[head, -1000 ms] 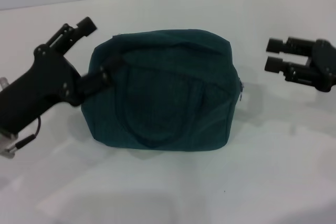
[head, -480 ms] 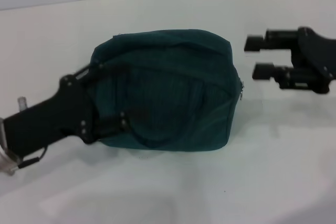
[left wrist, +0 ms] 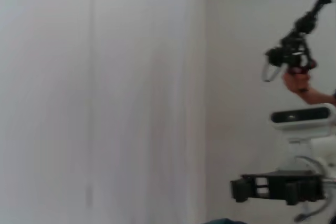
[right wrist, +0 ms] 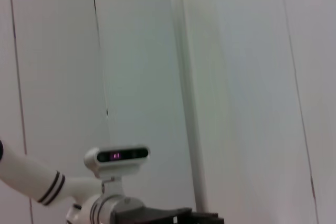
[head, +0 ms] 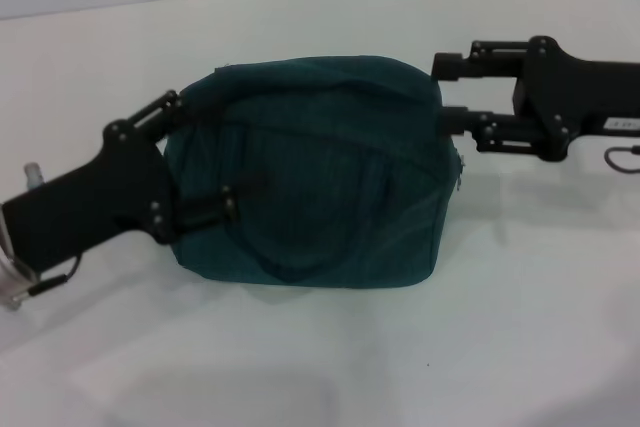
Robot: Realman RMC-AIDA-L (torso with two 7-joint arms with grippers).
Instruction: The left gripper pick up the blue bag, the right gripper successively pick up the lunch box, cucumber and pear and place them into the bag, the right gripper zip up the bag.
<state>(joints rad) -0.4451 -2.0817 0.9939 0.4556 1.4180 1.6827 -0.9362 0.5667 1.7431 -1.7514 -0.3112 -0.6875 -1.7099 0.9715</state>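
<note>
Basically we're at the tail end, judging by layout. The blue bag (head: 310,172) sits on the white counter (head: 320,367), and no lunch box, cucumber or pear is visible anywhere around it, so I take them to be inside. The bag's top looks closed from the head view, though I can't make out the zipper line itself; a small metal bit shows at the bag's right edge, likely the pull.

My left hand (head: 215,162) is above the bag's left end, fingers spread in the air, one near the top corner and one low over the front face. Released, not clamped on anything I can confirm. My right hand (head: 445,92) is at the bag's upper right corner, fingers apart, tips touching or just beside the fabric, gripping nothing.

Left to do: zip up, if that isn't finished already. Can't tell from here.

Counter is plain white, with only the bag on it. Pale wall panels behind the bag, one dark vertical seam. The wrist views show only white wall, robot hardware, a person's hand and arm, and a sliver of the bag.
</note>
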